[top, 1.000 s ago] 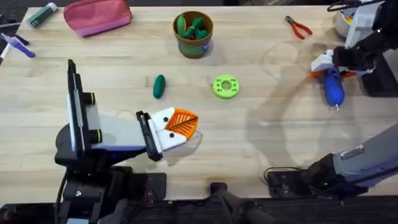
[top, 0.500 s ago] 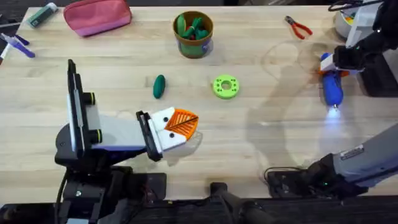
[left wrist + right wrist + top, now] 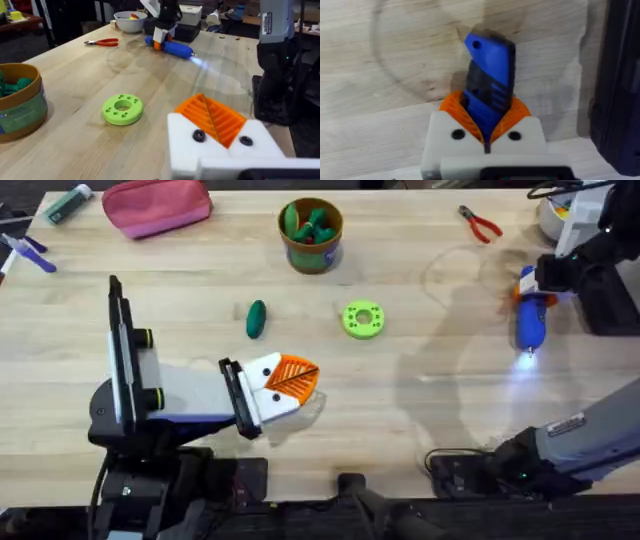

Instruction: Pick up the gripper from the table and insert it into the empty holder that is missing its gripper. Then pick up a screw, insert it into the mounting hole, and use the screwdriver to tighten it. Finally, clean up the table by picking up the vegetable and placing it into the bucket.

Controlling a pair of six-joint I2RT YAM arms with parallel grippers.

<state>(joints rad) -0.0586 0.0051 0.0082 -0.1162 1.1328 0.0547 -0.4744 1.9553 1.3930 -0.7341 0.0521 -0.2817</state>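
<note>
The screwdriver (image 3: 531, 320) sits clamped between the orange pads of the right gripper (image 3: 534, 286), near the table's (image 3: 420, 420) far right edge; the wrist view shows the pads closed tight on both sides of its blue body (image 3: 489, 80). Its bit end points back toward the arm bases, and a pale glow lights the wood just past the tip. Just beyond this gripper lie the red-handled pliers (image 3: 481, 223), and a white bowl (image 3: 130, 21) stands close by. Well off to its left the left gripper (image 3: 290, 383) rests low over the table, its orange tips pressed together on nothing. Just ahead of those tips lie the vegetable (image 3: 256, 318) and a bright green ring (image 3: 362, 319), and farther ahead stands the bucket (image 3: 311, 235), holding green pieces.
</note>
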